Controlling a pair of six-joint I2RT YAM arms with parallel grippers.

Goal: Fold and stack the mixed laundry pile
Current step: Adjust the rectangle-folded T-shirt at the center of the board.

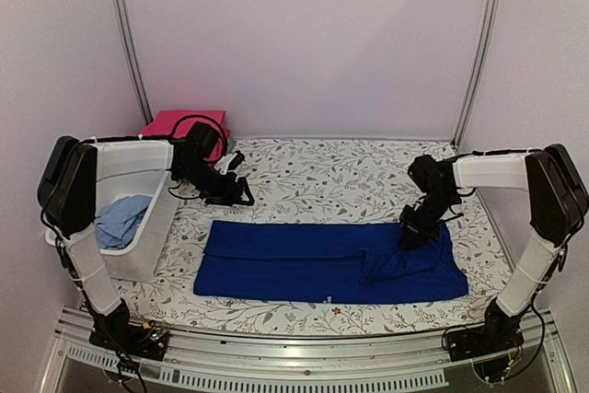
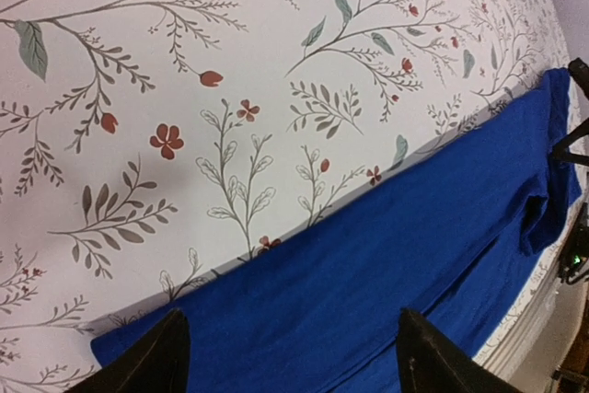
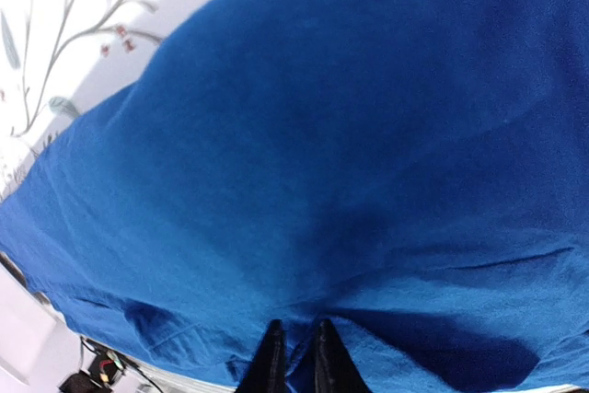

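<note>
Royal-blue long trousers (image 1: pixel 313 262) lie spread flat across the near half of the flowered table, with a bunched fold near their right end. My right gripper (image 1: pixel 409 236) is down on that fold. In the right wrist view its fingers (image 3: pixel 294 352) stand almost together, with a pinch of the trousers (image 3: pixel 350 135) between them and creases running to the tips. My left gripper (image 1: pixel 235 194) hovers open just past the far left edge of the trousers (image 2: pixel 368 264), its fingertips (image 2: pixel 294 356) wide apart and holding nothing. A pink-red garment (image 1: pixel 179 123) lies folded at the back left.
A white plastic basket (image 1: pixel 152 232) stands at the left edge under my left arm, with a pale-blue cloth (image 1: pixel 122 220) inside. The flowered tablecloth (image 1: pixel 340 181) covers the table. A metal rail (image 1: pixel 304 356) runs along the near edge between the arm bases.
</note>
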